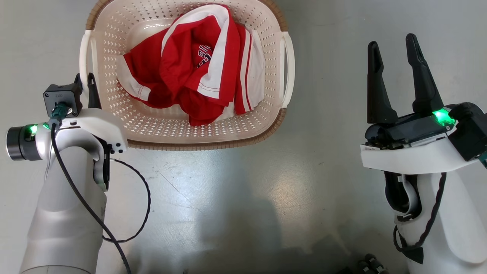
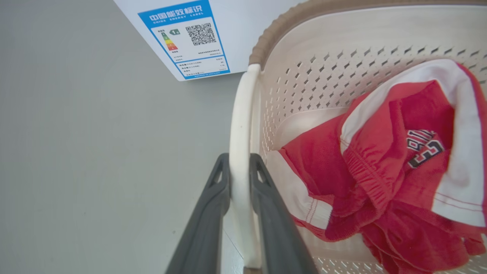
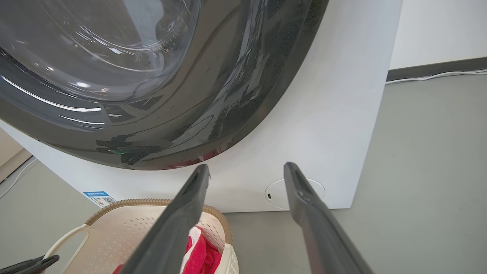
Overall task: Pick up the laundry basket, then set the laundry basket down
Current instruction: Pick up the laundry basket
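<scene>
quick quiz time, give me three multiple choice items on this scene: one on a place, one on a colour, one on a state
1. Where is the left pincer? A) clamped on a white side handle of the laundry basket B) on a shelf C) on a table
2. The garment's colours? A) blue, yellow B) red, white C) all black
3. The right pincer is? A) shut on the garment B) shut on a handle C) open, empty
Answers: A, its fingers flank the handle; B, red cloth with white bands; C, fingers apart over bare floor.
</scene>
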{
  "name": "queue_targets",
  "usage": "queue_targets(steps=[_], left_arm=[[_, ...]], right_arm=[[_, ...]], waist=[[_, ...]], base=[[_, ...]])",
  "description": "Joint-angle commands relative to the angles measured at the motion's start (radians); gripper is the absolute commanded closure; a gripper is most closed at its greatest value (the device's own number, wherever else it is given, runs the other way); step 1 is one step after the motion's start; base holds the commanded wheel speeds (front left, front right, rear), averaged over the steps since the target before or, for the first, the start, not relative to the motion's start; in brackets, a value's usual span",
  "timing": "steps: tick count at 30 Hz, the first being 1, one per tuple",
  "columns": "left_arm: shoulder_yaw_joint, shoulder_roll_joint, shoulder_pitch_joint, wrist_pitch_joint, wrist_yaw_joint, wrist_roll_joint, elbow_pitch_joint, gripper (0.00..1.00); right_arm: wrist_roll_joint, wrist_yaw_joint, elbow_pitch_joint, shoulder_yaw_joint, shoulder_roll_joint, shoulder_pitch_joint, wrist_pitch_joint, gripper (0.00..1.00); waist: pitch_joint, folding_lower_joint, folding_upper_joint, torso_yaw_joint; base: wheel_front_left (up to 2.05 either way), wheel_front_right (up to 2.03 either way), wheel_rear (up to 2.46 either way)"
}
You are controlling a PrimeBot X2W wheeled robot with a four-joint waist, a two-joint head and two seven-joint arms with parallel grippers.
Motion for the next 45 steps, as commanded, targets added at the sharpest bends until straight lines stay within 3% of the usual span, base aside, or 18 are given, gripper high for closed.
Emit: queue_targets(steps=[1,31,33,37,39,40,42,45], left_arm=[[0.021,0.033,0.032,-0.005,0.012,0.001,-0.021,1.00],[0.043,-0.038,0.106,-0.005,0.017,-0.023,-0.025,1.00],[0.046,-0.039,0.105,-0.005,0.019,-0.024,-0.018,0.81],[0.052,-0.039,0.104,-0.005,0.022,-0.027,-0.007,0.67],[0.056,-0.039,0.103,-0.005,0.022,-0.028,0.000,0.53],[0.057,-0.039,0.103,-0.005,0.022,-0.029,0.003,0.50],[0.059,-0.038,0.103,-0.005,0.022,-0.030,0.007,0.00],[0.061,-0.038,0.103,-0.005,0.022,-0.030,0.010,0.00]], right_arm=[[0.008,0.007,-0.018,0.025,0.004,0.021,-0.007,0.00],[0.016,0.007,0.002,0.025,0.004,0.015,-0.007,0.00],[0.018,0.007,0.003,0.027,0.004,0.014,-0.007,0.00],[0.021,0.007,0.005,0.028,0.004,0.013,-0.007,0.00],[0.022,0.007,0.006,0.028,0.004,0.013,-0.007,0.00],[0.023,0.007,0.006,0.029,0.004,0.013,-0.007,0.00],[0.024,0.007,0.007,0.029,0.004,0.012,-0.007,0.00],[0.025,0.007,0.007,0.029,0.004,0.012,-0.007,0.00]], waist=[[-0.003,0.0000,0.0000,0.001],[-0.033,0.0000,0.0000,-0.004],[-0.034,0.0000,0.0000,-0.005],[-0.037,0.0000,0.0000,-0.006],[-0.038,0.0000,0.0000,-0.007],[-0.038,0.0000,0.0000,-0.008],[-0.039,0.0000,0.0000,-0.008],[-0.040,0.0000,0.0000,-0.008]], base=[[0.00,0.00,0.00],[0.00,0.00,0.00],[0.00,0.00,0.00],[0.00,0.00,0.00],[0.00,0.00,0.00],[0.00,0.00,0.00],[0.00,0.00,0.00],[0.00,0.00,0.00]])
